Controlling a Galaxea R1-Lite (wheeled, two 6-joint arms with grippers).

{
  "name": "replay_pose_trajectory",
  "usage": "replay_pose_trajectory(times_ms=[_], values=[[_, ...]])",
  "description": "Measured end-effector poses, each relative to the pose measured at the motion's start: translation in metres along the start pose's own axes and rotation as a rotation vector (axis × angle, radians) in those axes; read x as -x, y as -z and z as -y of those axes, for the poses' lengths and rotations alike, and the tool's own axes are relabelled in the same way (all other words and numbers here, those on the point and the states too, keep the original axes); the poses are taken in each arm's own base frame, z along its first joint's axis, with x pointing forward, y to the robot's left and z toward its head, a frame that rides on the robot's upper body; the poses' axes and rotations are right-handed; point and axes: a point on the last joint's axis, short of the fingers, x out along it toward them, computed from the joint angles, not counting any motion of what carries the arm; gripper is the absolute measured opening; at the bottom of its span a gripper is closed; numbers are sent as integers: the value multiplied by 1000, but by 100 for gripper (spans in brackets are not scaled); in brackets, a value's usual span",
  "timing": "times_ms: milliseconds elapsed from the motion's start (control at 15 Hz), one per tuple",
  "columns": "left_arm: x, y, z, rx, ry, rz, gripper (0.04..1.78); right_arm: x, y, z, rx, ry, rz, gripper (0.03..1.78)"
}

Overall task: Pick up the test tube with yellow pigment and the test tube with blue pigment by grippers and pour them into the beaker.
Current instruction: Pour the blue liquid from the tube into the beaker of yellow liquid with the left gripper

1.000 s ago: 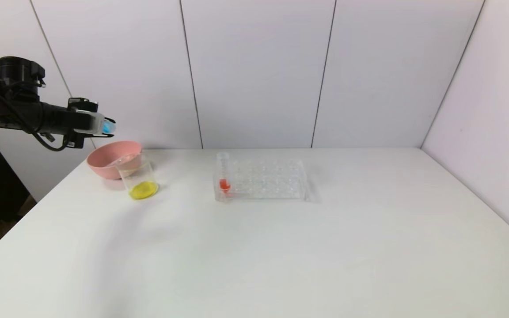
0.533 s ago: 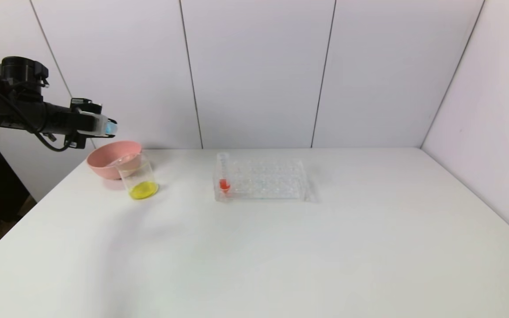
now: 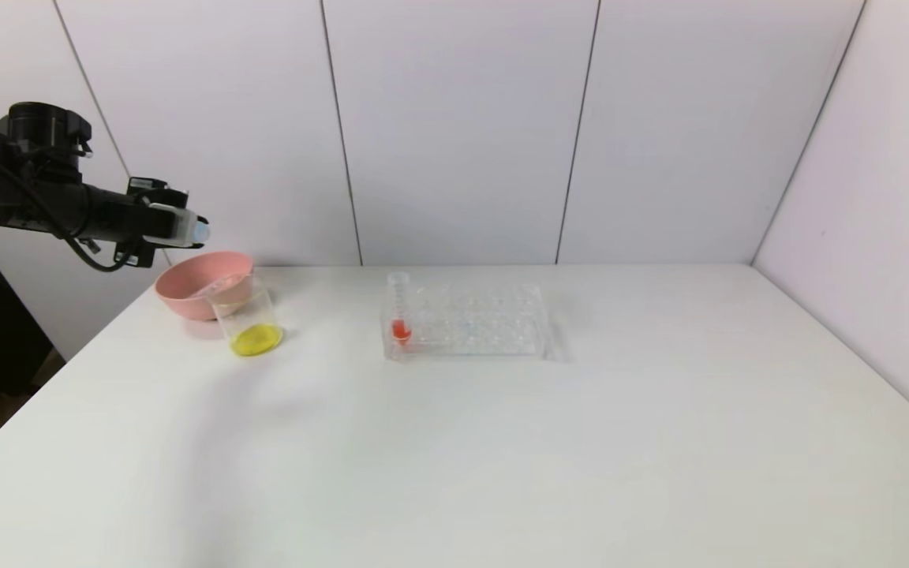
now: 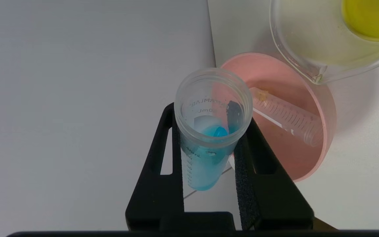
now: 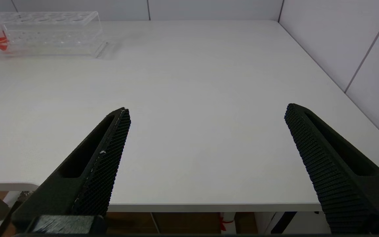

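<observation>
My left gripper hangs high above the pink bowl, at the table's far left. It is shut on the test tube with blue pigment. In the left wrist view the fingers clamp this tube, whose open mouth faces the camera with blue liquid in its tip. The beaker stands in front of the bowl with yellow liquid in its bottom; it also shows in the left wrist view. An emptied graduated tube with yellow traces lies in the bowl. My right gripper is open and empty at the table's near edge.
The pink bowl sits at the far left, touching the beaker. The clear tube rack stands mid-table with a red-orange tube in its left end. White wall panels close the back and right sides.
My left gripper has shifted slightly right and down with the blue tube. The tube's end seen from the head shows less blue than before. Nothing else moved.
</observation>
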Motion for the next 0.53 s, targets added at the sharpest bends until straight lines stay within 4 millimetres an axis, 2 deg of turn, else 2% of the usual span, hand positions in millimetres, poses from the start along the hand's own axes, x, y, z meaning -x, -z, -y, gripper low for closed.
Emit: replay_pose_trajectory(times_ms=[533], values=[[2,-7,1,21,65,-54,46,0,0,0,0,0,0,171]])
